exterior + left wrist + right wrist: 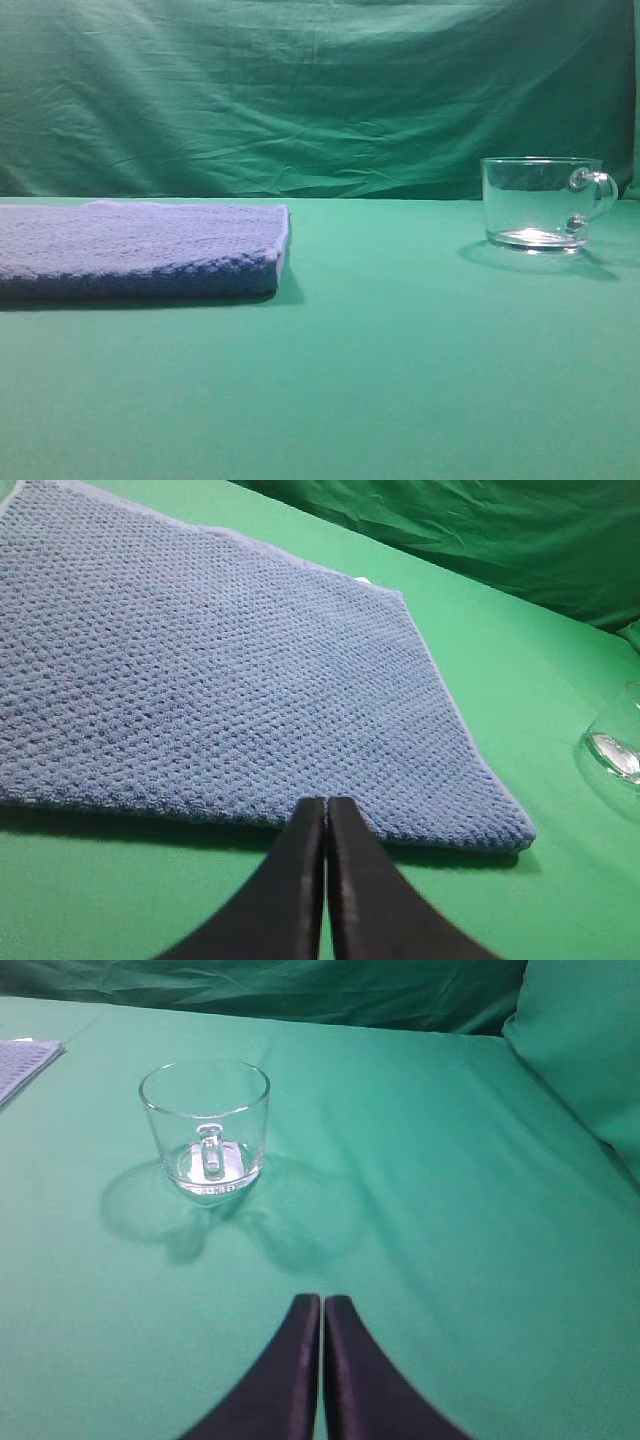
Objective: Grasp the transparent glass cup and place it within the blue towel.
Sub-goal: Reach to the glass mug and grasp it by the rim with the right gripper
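**Onlooker 1:** Exterior high view: a green cloth-covered table (380,370) runs across the scene, with a wrinkled green backdrop (300,90) hanging behind it. On the left lies the blue towel (140,248), folded flat and thick, its knobbly weave visible along the near edge. Far to the right stands the transparent glass cup (535,205), upright, its loop handle pointing right. Towel and cup are well apart, with only bare green cloth between them. Neither arm shows in this view.

**Onlooker 2:** And the pincers?

**Onlooker 1:** From the left wrist camera, the left gripper (326,810) has its two dark fingers pressed together, tips meeting with nothing between them. It hangs just over the near edge of the towel (200,670), which fills most of that picture. A sliver of the cup's base (615,750) shows at the right edge.

**Onlooker 2:** The other one?

**Onlooker 1:** From the right wrist camera, the right gripper (322,1305) is likewise closed, fingers together and empty. The cup (205,1130) stands farther off, left of the fingers' line, with its handle turned toward the camera. Open cloth lies between fingers and cup. A corner of the towel (25,1060) peeks in at the far left, and a green fabric fold (585,1060) rises at the far right.
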Action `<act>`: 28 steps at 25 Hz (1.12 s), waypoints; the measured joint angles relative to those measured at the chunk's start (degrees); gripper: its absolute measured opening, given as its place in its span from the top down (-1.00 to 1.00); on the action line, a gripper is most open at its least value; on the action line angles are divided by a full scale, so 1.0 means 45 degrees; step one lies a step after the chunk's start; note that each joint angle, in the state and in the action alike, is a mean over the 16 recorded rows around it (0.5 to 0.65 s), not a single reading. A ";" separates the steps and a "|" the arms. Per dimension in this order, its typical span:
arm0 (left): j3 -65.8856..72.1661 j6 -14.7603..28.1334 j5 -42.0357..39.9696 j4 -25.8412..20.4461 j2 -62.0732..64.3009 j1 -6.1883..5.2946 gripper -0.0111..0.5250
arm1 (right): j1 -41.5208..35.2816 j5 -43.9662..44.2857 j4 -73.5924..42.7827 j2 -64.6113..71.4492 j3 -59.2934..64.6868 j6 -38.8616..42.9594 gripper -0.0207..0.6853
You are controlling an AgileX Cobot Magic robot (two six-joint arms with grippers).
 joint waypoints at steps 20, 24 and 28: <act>0.0000 0.0000 0.0000 0.0000 0.0000 0.0000 0.96 | 0.0000 0.0000 0.0000 0.0000 0.0000 0.0000 0.94; 0.0000 0.0000 0.0000 0.0000 0.0000 0.0000 0.96 | 0.0000 -0.0031 -0.0003 0.0000 0.0000 0.0000 0.94; 0.0000 0.0000 0.0000 0.0000 0.0000 0.0000 0.96 | 0.0000 -0.0476 0.0120 0.0000 0.0000 0.0000 0.94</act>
